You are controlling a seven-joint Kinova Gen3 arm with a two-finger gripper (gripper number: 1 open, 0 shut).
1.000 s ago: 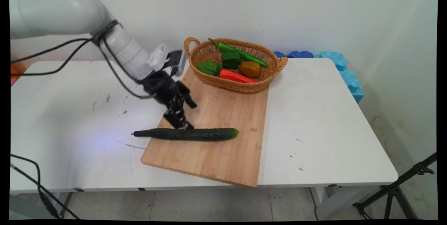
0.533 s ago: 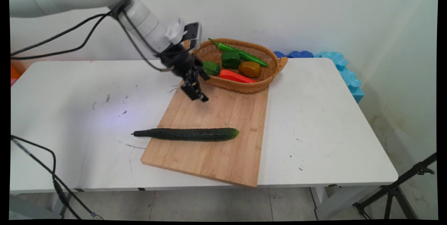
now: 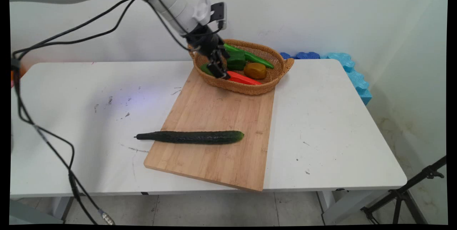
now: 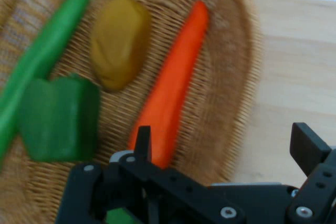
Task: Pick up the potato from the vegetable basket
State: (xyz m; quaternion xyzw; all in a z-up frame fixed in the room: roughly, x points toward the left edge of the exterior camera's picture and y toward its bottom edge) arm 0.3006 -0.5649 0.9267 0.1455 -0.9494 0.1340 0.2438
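My gripper (image 3: 220, 70) hangs open and empty over the left part of a wicker basket (image 3: 250, 89) at the far end of a wooden cutting board (image 3: 221, 112). In the basket lie an orange-red carrot (image 3: 244, 79), a brown potato (image 3: 255, 70), a green pepper chunk (image 3: 236, 60), a long green chili (image 3: 259, 59) and a green leaf (image 3: 204, 68), half hidden by the hand. In the hand view the gripper (image 4: 226, 145) is spread above the carrot (image 4: 173, 87) and the basket's rim (image 4: 236, 77), with the potato (image 4: 119, 43) beyond. A dark cucumber (image 3: 192, 137) lies across the board's near left edge.
Blue foam pieces (image 3: 344, 66) lie at the table's far right corner against the wall. A black tripod (image 3: 407, 196) stands on the floor at the right. Black cables (image 3: 46, 137) hang over the table's left side. The white table (image 3: 321, 126) has bare room right of the board.
The gripper has risen from beside the cucumber and travelled up and to the right, from the board's left side to above the basket. The cucumber has stayed in place.
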